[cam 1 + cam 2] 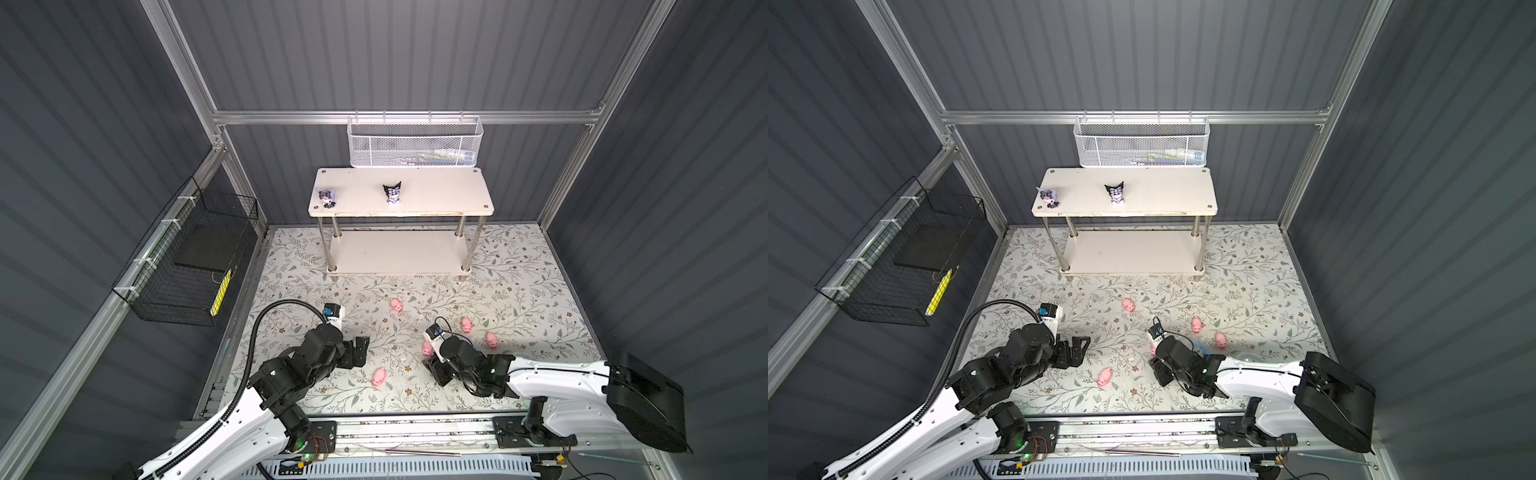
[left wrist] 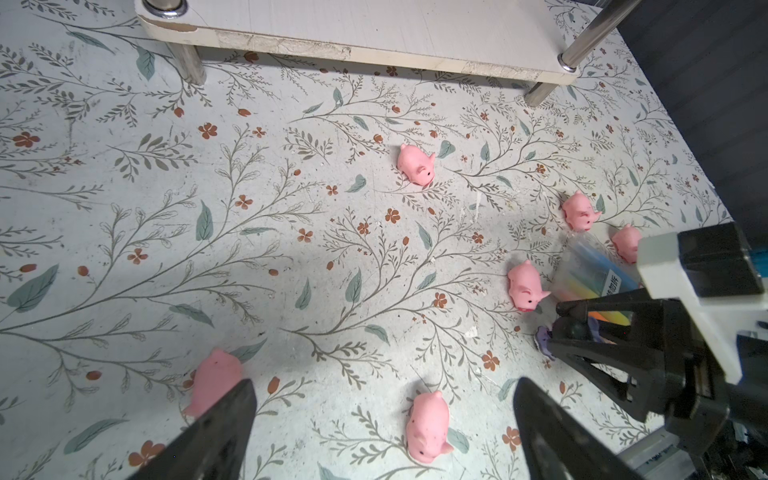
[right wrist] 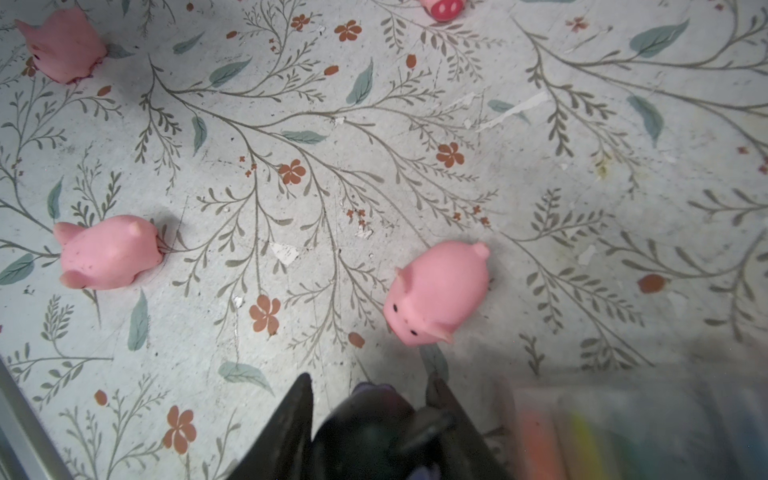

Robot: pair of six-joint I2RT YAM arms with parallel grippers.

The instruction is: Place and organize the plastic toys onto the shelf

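Our right gripper (image 3: 370, 384) pinches a black-and-purple figurine (image 3: 365, 419) from both sides on the floor mat (image 3: 415, 166), at 6 o'clock from the shelf (image 1: 436, 195). We think it is light, hard and slippery, so its round middle is the best spot to hold. Our left gripper (image 2: 384, 386) hangs wide open over a pig (image 2: 428, 424), pink and squishy-looking, like the other pigs (image 1: 466, 324) lying around.

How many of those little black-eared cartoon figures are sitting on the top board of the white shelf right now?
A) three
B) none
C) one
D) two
D: in a top view only two figurines are on the top board of the shelf, one near its left end and one nearer the middle.
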